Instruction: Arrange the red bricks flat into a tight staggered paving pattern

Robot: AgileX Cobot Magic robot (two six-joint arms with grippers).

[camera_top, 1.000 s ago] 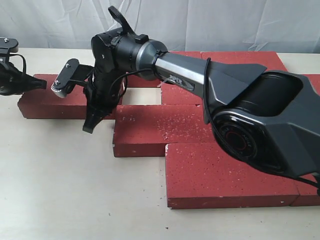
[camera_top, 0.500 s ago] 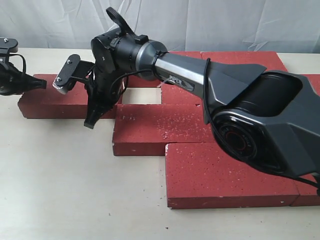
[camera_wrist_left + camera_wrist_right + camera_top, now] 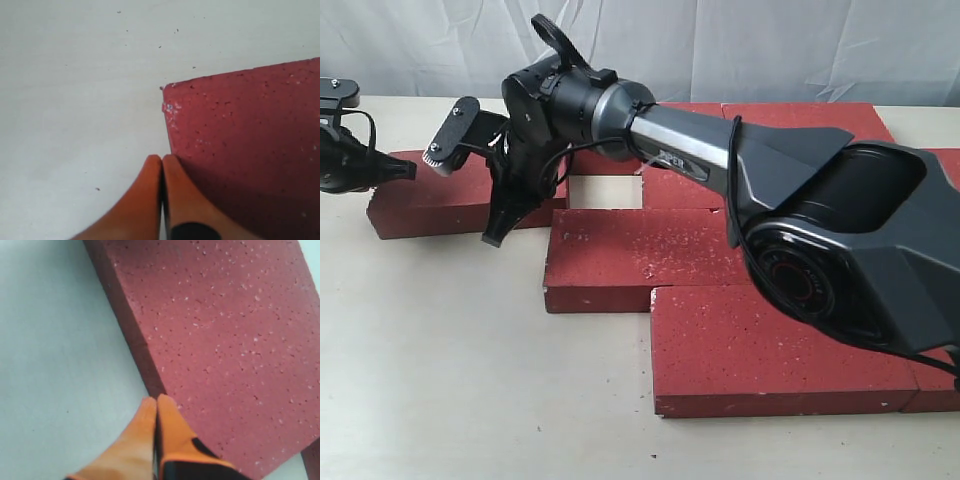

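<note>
Glossy black-and-grey arm (image 3: 800, 200), looped black cable (image 3: 731, 190), orange fingers (image 3: 172, 435) with black patches.

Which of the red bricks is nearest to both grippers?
The leftmost brick, jutting left of the rest; left gripper at its end, right gripper at its front edge.

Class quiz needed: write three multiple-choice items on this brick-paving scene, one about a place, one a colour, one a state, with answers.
1. Where is the tip of the right pincer? A) over the back row B) at the camera-facing side of the leftmost brick C) over the frontmost brick
2. What colour are the pincer fingers? A) blue B) green C) orange
3. How is the left pincer? A) shut, empty B) wide open C) clamping a brick
Answers: B, its tip sits at that brick's side; C, both wrist views show orange; A, fingers pressed together, nothing between.
</note>
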